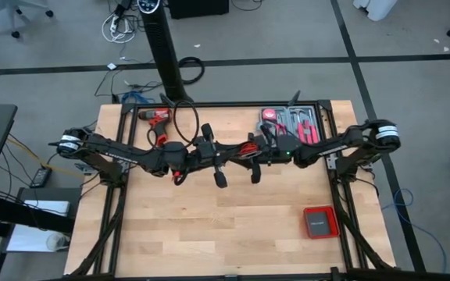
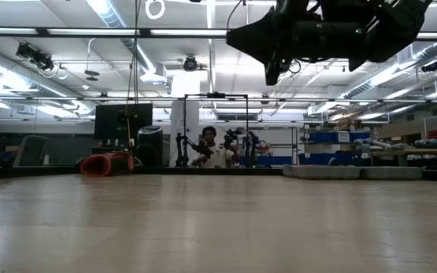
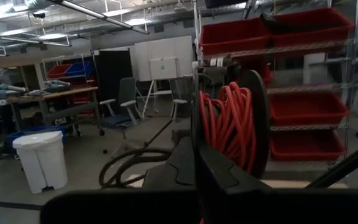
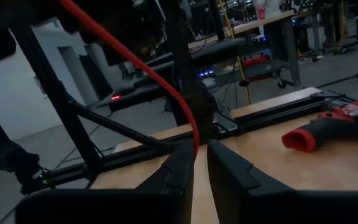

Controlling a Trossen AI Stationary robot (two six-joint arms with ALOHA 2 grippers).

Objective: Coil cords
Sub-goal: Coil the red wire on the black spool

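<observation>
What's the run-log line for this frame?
stage: coiling, mid-air | left gripper: shut on red cord | right gripper: slightly open | both above table centre | power drill: untouched

Red tray up front; power drill point(image 1: 157, 117) and tool case point(image 1: 291, 123) crowd the back edge

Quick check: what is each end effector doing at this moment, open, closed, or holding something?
Left end effector: shut on the red cord.
Right end effector: slightly open, raised over the table.
</observation>
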